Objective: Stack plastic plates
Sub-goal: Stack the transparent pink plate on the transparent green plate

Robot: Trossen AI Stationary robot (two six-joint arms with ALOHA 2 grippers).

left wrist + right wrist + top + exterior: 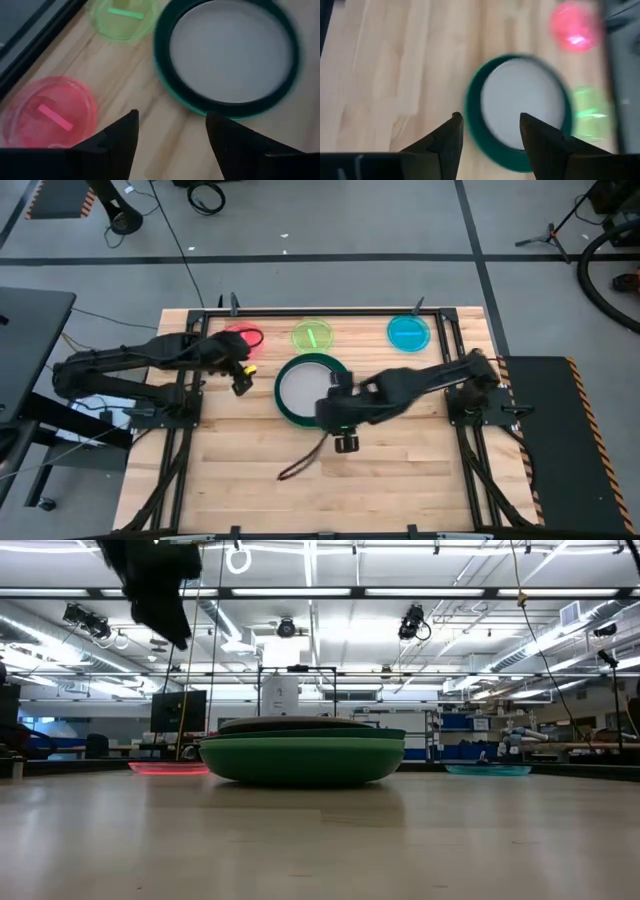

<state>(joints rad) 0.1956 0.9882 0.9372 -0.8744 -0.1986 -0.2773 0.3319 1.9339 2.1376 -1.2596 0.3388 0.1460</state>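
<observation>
A stack of plates (305,387) stands mid-table: green plates (302,758) at the bottom, a dark one above, and a pale grey one (230,50) on top. Three small translucent plates lie flat along the far edge: red (243,340), yellow-green (312,335) and blue (408,332). My left gripper (243,383) hangs open above the table, left of the stack and near the red plate (47,112). My right gripper (346,442) hovers open over the stack's near right side (517,107). Neither touches a plate.
A dark cord (300,465) hangs above the wood from the right gripper, toward the near edge. Black frame rails (440,340) run along the table's left, right and far sides. Bare wood (400,480) spreads across the near half.
</observation>
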